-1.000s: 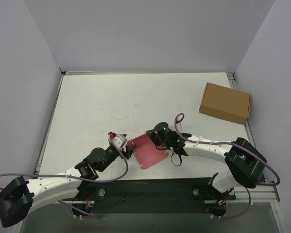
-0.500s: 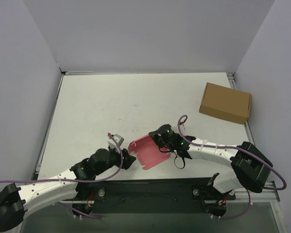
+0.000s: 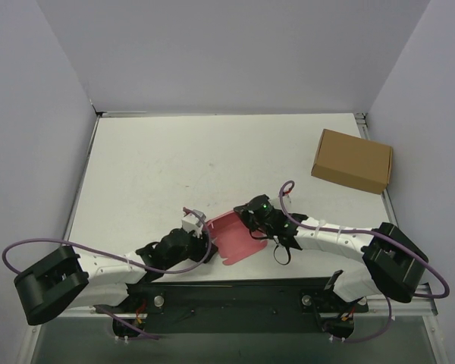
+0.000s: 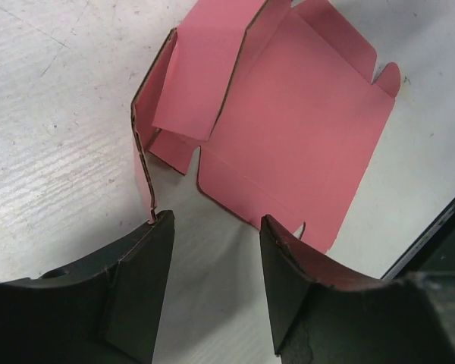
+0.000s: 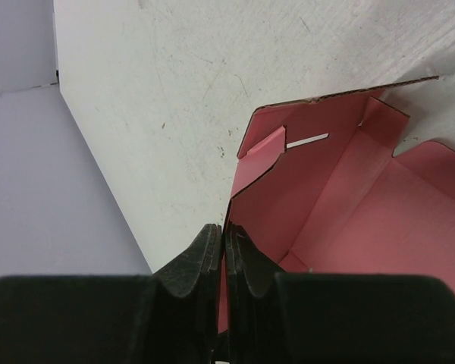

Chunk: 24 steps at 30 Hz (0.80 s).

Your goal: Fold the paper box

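The partly folded pink-red thin-card paper box (image 3: 235,236) lies on the white table (image 3: 152,167) near its front edge, between the two arms, with a side wall standing up. The right gripper (image 5: 223,231) is pinched together on the edge of a raised wall, and card shows between its black fingers (image 5: 193,262). The left gripper (image 4: 214,224) has its jaws apart over bare table and holds nothing; one fingertip (image 4: 155,235) touches a lifted corner of the card. A brown cardboard box (image 3: 353,161) sits well apart at the far right.

Robot lab: plain walled table (image 3: 152,159)
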{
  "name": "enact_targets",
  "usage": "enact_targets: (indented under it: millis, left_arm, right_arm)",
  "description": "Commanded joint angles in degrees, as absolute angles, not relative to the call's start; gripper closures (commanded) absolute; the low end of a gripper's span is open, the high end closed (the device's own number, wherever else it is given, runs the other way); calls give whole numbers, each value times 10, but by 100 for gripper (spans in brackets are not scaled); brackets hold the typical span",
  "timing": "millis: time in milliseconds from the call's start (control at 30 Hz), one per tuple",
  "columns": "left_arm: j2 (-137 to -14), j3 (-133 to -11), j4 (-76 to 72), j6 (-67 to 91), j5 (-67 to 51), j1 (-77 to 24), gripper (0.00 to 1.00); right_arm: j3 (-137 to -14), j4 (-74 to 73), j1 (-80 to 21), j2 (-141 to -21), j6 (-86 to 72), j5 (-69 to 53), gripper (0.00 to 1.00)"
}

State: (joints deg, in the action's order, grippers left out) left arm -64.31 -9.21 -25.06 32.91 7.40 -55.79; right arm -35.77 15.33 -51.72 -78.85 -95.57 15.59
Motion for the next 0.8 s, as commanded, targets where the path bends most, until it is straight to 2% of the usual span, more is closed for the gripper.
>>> enact_targets:
  millis: [0,233,367,500,567,667,767]
  left_arm:
    - [-666,-116,-327,318,123,-562,42]
    - [-656,-98,-381,290,134,-563,47]
    - [-546,-71,-380,261,85,-565,43]
    - [-408,-123,-202,234,71,-561,43]
    - [-388,-148,-121,236,82,-555,42]
    - [-402,-201,-57,247,77,-542,34]
    - [-480,-250,-22,251,64,-529,33]
  right_arm:
    - [-349,135,-515,-779,-939,173,100]
    - [-345,139,-515,-780,-940,171,100]
    - [-344,139,-515,-778,-940,175,100]
    - [-347,134,-514,-778,-936,178,100]
    - [-348,131,-516,-780,-936,177,100]
    - [-349,129,-515,-781,-937,177,100]
    - [-352,129,-515,-782,-935,175,100]
